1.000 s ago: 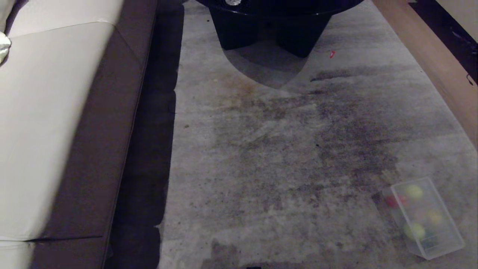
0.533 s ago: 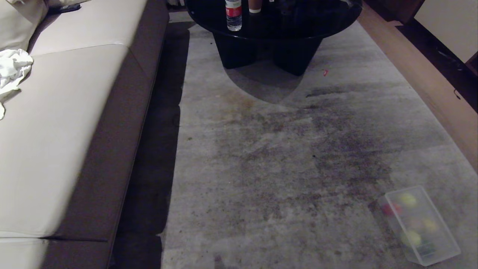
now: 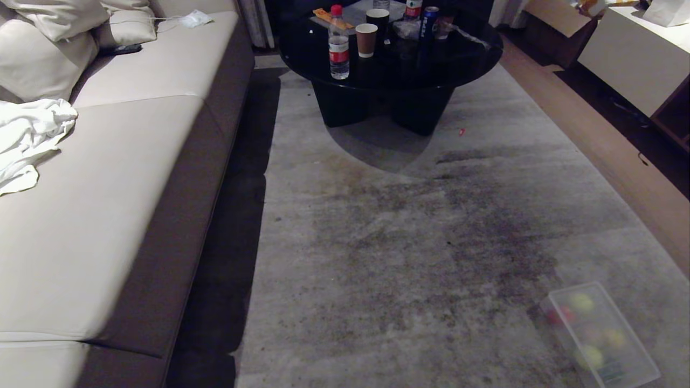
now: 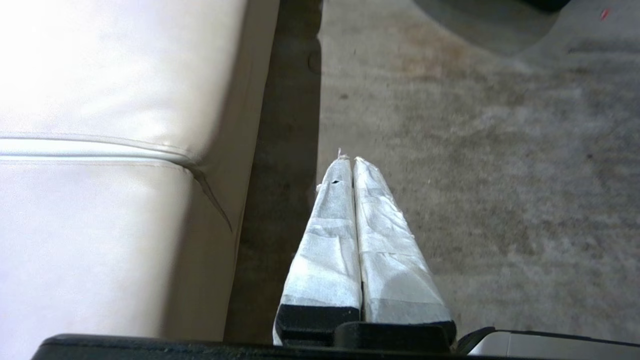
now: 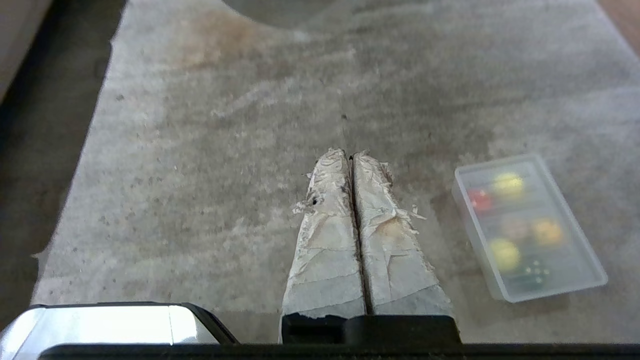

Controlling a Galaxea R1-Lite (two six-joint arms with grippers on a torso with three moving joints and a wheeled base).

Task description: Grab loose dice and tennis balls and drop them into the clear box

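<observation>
The clear box (image 3: 598, 334) sits on the carpet (image 3: 409, 242) at the near right, with both tennis balls (image 5: 505, 253) and the dice (image 5: 480, 199) inside — red, tan, yellow and dark green. Both arms hang low over the carpet: the right gripper (image 5: 350, 157) just left of the box, the left gripper (image 4: 348, 159) beside the sofa (image 3: 108, 215) — each pressed together, holding nothing.

The head camera has tilted up, bringing the black table's top (image 3: 388, 64) with its bottles into view

white-taped fingers (image 5: 325, 225), black mounts
</observation>
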